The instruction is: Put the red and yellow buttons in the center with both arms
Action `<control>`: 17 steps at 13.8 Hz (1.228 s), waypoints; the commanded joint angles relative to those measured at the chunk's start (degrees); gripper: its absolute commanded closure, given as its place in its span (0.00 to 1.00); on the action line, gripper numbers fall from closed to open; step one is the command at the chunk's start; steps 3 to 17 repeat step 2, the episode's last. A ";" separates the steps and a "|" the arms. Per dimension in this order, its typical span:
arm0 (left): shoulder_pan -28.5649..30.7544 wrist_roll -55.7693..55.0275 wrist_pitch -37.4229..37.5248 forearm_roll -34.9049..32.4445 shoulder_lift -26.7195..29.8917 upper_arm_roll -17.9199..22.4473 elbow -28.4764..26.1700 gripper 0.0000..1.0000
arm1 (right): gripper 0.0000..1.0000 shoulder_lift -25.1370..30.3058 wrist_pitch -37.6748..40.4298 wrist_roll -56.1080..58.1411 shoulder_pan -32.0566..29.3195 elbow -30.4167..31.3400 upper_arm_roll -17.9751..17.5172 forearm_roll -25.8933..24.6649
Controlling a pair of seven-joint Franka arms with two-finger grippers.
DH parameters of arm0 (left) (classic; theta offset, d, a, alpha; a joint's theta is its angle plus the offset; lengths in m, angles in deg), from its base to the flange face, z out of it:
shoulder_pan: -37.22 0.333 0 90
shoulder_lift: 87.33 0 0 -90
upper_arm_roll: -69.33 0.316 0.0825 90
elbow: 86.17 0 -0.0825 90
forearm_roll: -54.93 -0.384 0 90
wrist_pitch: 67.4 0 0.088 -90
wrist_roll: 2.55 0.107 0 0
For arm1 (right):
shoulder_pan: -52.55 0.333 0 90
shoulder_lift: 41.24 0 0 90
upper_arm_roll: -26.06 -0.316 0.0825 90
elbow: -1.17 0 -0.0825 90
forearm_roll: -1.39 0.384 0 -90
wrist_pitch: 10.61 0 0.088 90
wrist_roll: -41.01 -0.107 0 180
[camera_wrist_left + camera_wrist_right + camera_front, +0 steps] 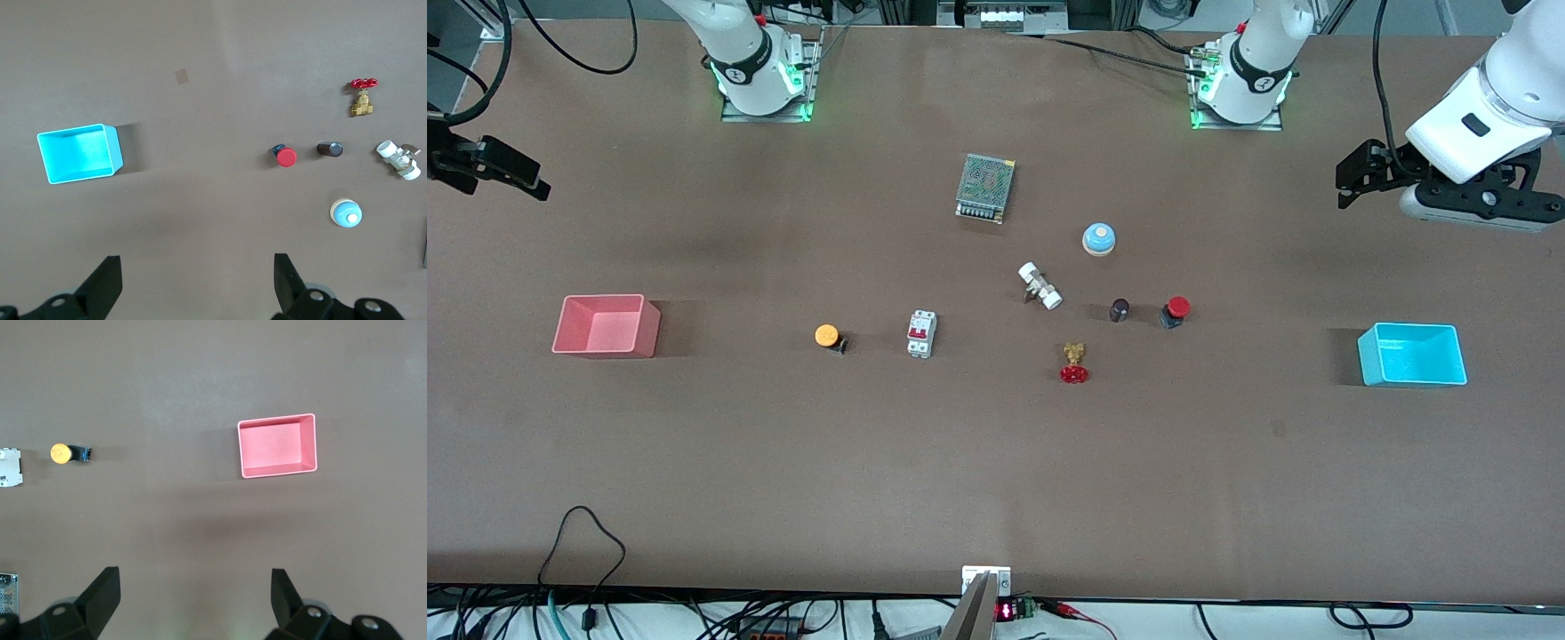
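Both arms waited with jaws wide: left gripper (1352, 182) at the table's (996, 480) three o'clock, right gripper (511, 178) at nine; red button (1176, 311) and yellow button (829, 337) lay mid-table, well apart.

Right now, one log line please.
left gripper open, waiting | right gripper open, waiting | red button, yellow button untouched on table

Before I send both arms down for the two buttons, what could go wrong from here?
1. The red button lies tipped beside a small dark knob, with the brass valve close by; the open left gripper might nudge them.
2. The yellow button also lies on its side, near the breaker, and may roll when the open right gripper closes.
3. Both arms heading for the centre could crowd each other.
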 commanded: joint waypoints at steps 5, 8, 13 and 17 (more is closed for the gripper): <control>-0.35 -0.34 0.96 0.36 -0.72 0.10 1.67 0.00 | 0.00 0.73 0.97 0.51 -0.07 -0.08 -0.10 -0.50; -0.35 -0.34 0.96 0.36 -0.72 0.10 1.67 0.00 | 0.00 0.73 0.97 0.51 -0.07 -0.08 -0.10 -0.50; -0.35 -0.34 0.96 0.36 -0.72 0.10 1.67 0.00 | 0.00 0.73 0.97 0.51 -0.07 -0.08 -0.10 -0.50; -0.35 -0.34 0.96 0.36 -0.72 0.10 1.67 0.00 | 0.00 0.73 0.97 0.51 -0.07 -0.08 -0.10 -0.50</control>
